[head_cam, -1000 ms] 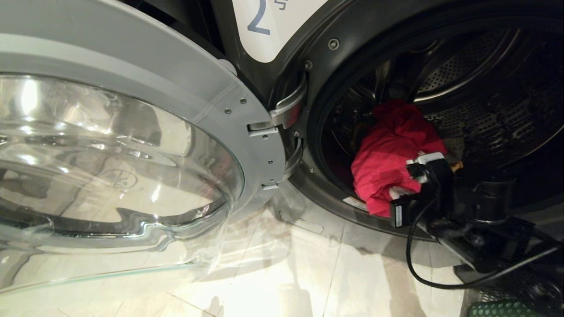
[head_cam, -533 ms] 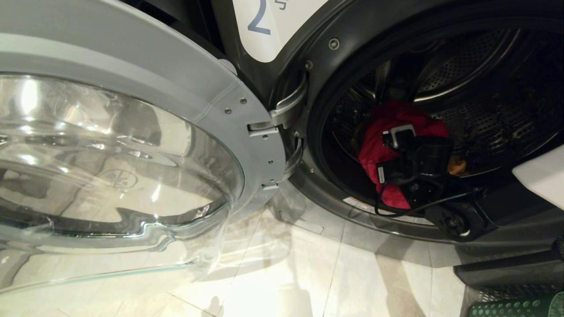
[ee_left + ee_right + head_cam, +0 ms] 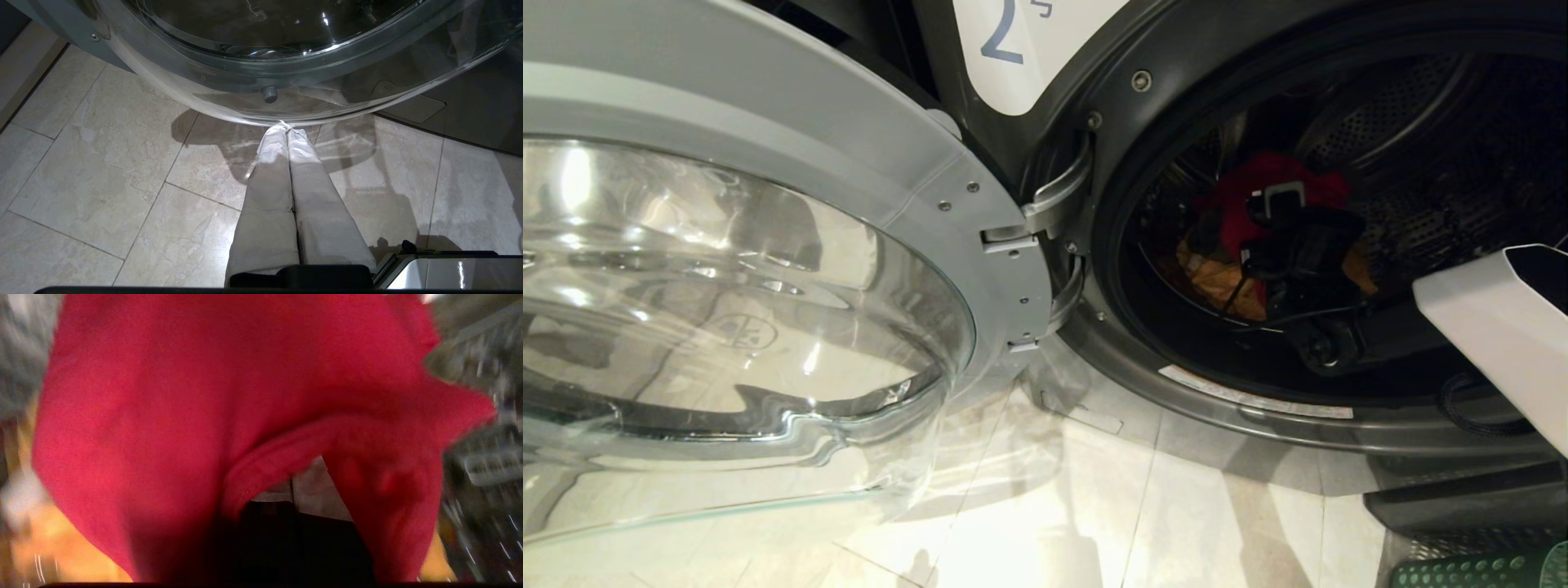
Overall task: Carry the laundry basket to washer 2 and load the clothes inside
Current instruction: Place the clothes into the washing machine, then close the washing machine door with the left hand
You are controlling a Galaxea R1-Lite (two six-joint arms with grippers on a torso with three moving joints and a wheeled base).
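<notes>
**Head view: right gripper carries the red garment deep into washer 2's drum**

Head view, nearest first: a corner of the laundry basket (image 3: 1470,572), green and full of holes, shows on the tiled floor (image 3: 1045,523) at the robot's right. The open glass door (image 3: 743,310) fills the left side, swung clear on its hinge. Beyond it is washer 2 (image 3: 1111,106), with its white numeral label (image 3: 1021,41) beside the drum mouth.

The right arm's white link reaches in from the right, and the right gripper (image 3: 292,486) is well inside the drum (image 3: 1429,196). Its fingers are pressed together on the pink-red garment (image 3: 1258,192), which drapes over and around them in the right wrist view, hanging ahead of the gripper toward the drum's back wall. Below and to both sides of the wrist, a yellow garment (image 3: 1217,282) already lies on the drum floor.

The left gripper (image 3: 288,130) is parked low, pointing down, fingers closed on nothing, its tips just under the door's lower edge.

Judgement: the garment is past the door rim, so a release here should drop it onto the yellow piece.
</notes>
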